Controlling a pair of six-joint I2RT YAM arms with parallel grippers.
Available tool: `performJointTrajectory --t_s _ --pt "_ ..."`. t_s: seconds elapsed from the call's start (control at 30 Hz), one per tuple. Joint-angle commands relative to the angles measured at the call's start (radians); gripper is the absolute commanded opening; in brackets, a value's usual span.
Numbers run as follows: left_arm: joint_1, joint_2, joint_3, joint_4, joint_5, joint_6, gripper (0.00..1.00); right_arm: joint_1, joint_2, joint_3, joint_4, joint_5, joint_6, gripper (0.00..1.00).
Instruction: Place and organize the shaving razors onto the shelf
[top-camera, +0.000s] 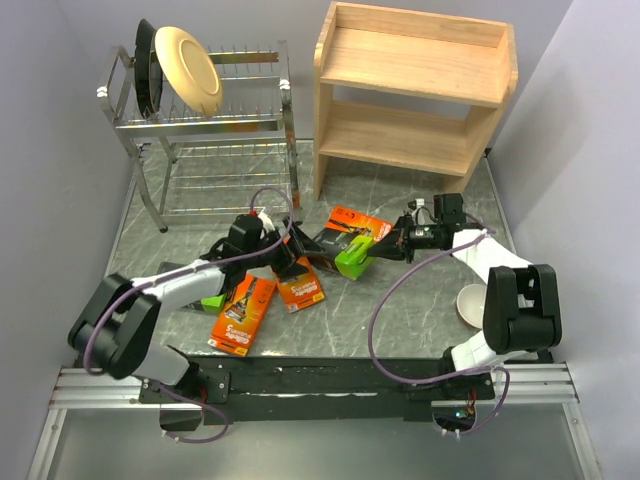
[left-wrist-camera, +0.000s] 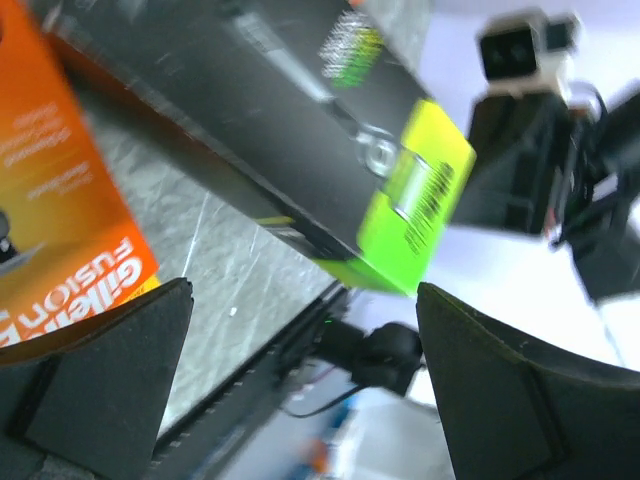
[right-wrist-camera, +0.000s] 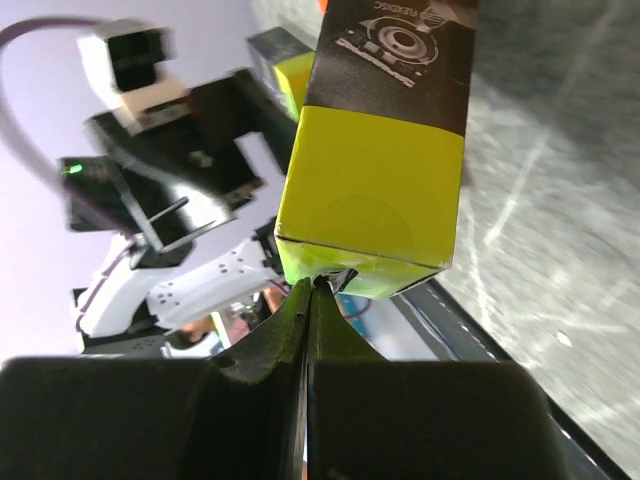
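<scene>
The right gripper (right-wrist-camera: 308, 290) has its fingers pressed together on a thin lip at the lower edge of the lime-green end of a black razor pack (top-camera: 338, 243). That pack is mid-surface, in front of the wooden shelf (top-camera: 415, 95). Its black end overlaps an orange razor pack (top-camera: 362, 221). I cannot tell whether it is wholly off the surface. The left gripper (top-camera: 278, 250) is just beside it, fingers spread and holding nothing.

The pinch is narrow and sits at one end, so the pack will probably swing or pivot if it is moved briskly. A slow, steady lift looks best. First raise the pack enough that it does not drag the orange pack beneath it. Then draw it away from the left gripper, which is close enough to be knocked.

No pack is on the shelf yet. Bring this one in black end first and lay it tight against a side panel. That leaves room for the rest, such as the second black pack (top-camera: 212, 300) and the Gillette Fusion pack (top-camera: 243, 312) by the left arm.
</scene>
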Motion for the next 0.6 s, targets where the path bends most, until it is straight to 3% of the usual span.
performJointTrajectory --t_s 0.0,0.17,0.4,0.57 --pt "-0.008 0.084 0.044 -0.01 -0.005 -0.257 0.99 0.033 0.005 -0.038 0.252 -0.051 0.213 0.01" --pt "-0.061 0.152 0.104 -0.026 -0.017 -0.419 0.99 0.049 -0.004 -0.058 0.269 -0.037 0.23 0.01" --pt "-0.076 0.229 0.173 -0.089 -0.048 -0.485 0.99 0.095 -0.085 -0.136 0.172 -0.017 0.178 0.0" --pt "-0.078 0.226 0.168 -0.104 -0.053 -0.483 0.78 0.124 -0.145 -0.221 0.151 -0.001 0.168 0.0"
